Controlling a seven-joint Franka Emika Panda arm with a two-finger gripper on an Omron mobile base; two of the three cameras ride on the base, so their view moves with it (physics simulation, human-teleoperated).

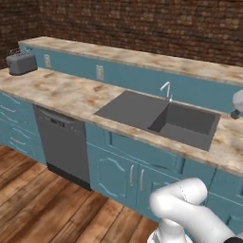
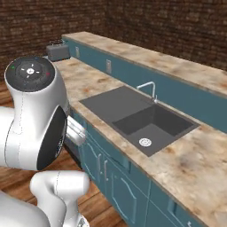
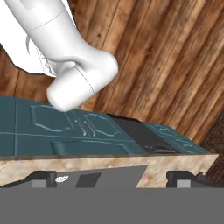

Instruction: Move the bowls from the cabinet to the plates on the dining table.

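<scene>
The bowls, the plates and the dining table are out of view. My gripper (image 3: pixel 113 179) is open, its two dark fingertips (image 3: pixel 43 177) standing far apart with nothing between them. It hangs on my side of a grey sink (image 3: pixel 100 178) and looks down at the counter edge, low teal doors (image 3: pixel 65 120), the wooden floor and my own white arm.
A beige marbled counter (image 1: pixel 61 90) carries the sink (image 1: pixel 161 118) with a silver faucet (image 1: pixel 166 90); both also show in the right base view, sink (image 2: pixel 142 124) and faucet (image 2: pixel 148 88). A toaster (image 1: pixel 21 62) stands far left. A dark dishwasher (image 1: pixel 64 142) sits below. A raised ledge (image 1: pixel 142 59) backs the counter.
</scene>
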